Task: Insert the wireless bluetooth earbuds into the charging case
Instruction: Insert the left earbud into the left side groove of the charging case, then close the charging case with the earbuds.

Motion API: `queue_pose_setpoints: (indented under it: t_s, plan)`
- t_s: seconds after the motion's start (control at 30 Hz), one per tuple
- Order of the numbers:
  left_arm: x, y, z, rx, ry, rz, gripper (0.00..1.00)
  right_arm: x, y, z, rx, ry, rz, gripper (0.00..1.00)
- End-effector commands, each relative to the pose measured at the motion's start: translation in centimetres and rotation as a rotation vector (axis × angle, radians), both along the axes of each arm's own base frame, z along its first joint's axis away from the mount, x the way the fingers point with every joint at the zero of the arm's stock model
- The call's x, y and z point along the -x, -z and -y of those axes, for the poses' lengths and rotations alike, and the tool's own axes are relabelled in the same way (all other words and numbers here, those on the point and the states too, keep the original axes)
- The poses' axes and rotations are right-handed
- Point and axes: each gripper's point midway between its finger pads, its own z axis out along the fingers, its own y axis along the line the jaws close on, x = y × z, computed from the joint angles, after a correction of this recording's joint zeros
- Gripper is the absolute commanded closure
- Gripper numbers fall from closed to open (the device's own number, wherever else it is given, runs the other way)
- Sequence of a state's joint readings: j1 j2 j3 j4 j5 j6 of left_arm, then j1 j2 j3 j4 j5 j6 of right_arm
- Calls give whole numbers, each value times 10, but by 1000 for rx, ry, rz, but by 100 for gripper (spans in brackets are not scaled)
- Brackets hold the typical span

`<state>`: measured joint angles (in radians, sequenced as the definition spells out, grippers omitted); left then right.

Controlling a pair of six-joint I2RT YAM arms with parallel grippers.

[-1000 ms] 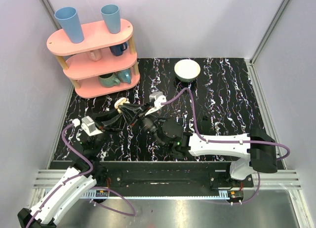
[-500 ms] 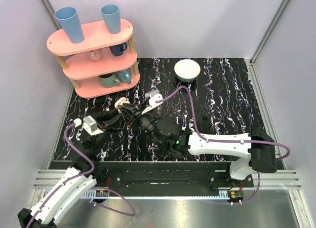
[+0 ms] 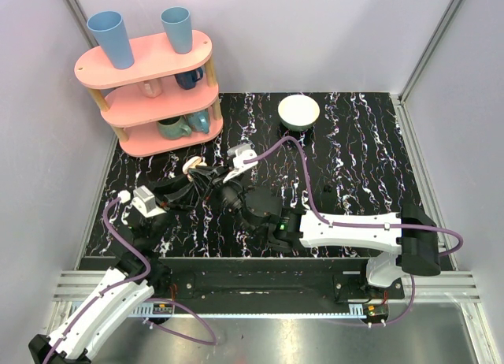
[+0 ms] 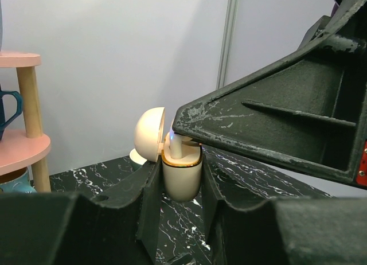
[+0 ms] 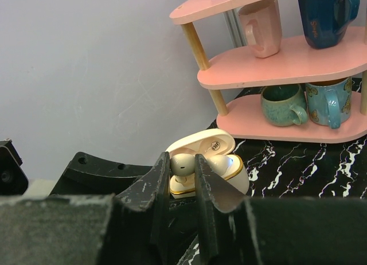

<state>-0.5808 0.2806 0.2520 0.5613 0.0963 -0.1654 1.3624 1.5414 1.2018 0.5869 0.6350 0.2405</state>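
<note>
My left gripper [image 4: 180, 187] is shut on the cream charging case [image 4: 181, 176], which stands upright above the table with its lid [image 4: 150, 133] swung open. The right gripper [image 5: 182, 164] is shut on one whitish earbud [image 5: 182, 163] and holds it at the case's [image 5: 232, 176] open mouth, stem down inside the gold rim. That stem [image 4: 175, 145] shows under the right gripper's finger in the left wrist view. A second whitish earbud [image 5: 221, 162] sits in the other half of the case. From above, both grippers meet at the case [image 3: 191, 165], left of the table's middle.
A pink three-tier shelf [image 3: 150, 88] with cups and mugs stands at the back left, close behind the case. A white bowl [image 3: 298, 112] sits at the back centre. The right arm's purple cable [image 3: 307, 183] loops over the black marbled table [image 3: 362, 159].
The right arm has moved only slightly left and back, keeping its gripper with the earbud at the case. The left arm has stayed still.
</note>
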Motion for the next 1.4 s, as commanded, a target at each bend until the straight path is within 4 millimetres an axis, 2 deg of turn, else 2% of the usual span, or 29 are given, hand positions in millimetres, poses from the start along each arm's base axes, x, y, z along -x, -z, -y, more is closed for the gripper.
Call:
queue_pose_setpoints:
  t_s: [0.0, 0.13, 0.23, 0.27, 0.47, 0.7, 1.0, 1.17, 1.3, 1.37]
  plan:
    - [21, -48, -13, 95, -1, 159, 100, -7, 26, -3, 108, 46, -15, 78]
    - [20, -47, -13, 95, -1, 155, 100, -7, 21, -2, 98, 46, -6, 73]
    - [20, -47, -13, 92, 0, 153, 100, -5, 18, -1, 88, 42, -1, 66]
    - [20, -47, -13, 93, -1, 152, 100, -6, 17, 0, 82, 42, 0, 60]
    - [19, -45, -12, 90, 0, 146, 100, -6, 13, 4, 66, 47, 2, 57]
    - [18, -44, -13, 90, -5, 139, 100, 2, -8, 9, 2, 5, 23, 49]
    - [19, -42, -12, 82, 2, 133, 100, 23, -52, 22, -78, -99, 145, 45]
    - [16, -38, -9, 71, 7, 112, 100, 27, -70, 30, -106, -105, 195, 43]
    - [18, -38, -6, 64, 25, 107, 100, 27, -88, 50, -138, -72, 218, 41]
    - [17, -36, -4, 51, 34, 100, 100, 23, -87, 59, -129, -41, 203, 41]
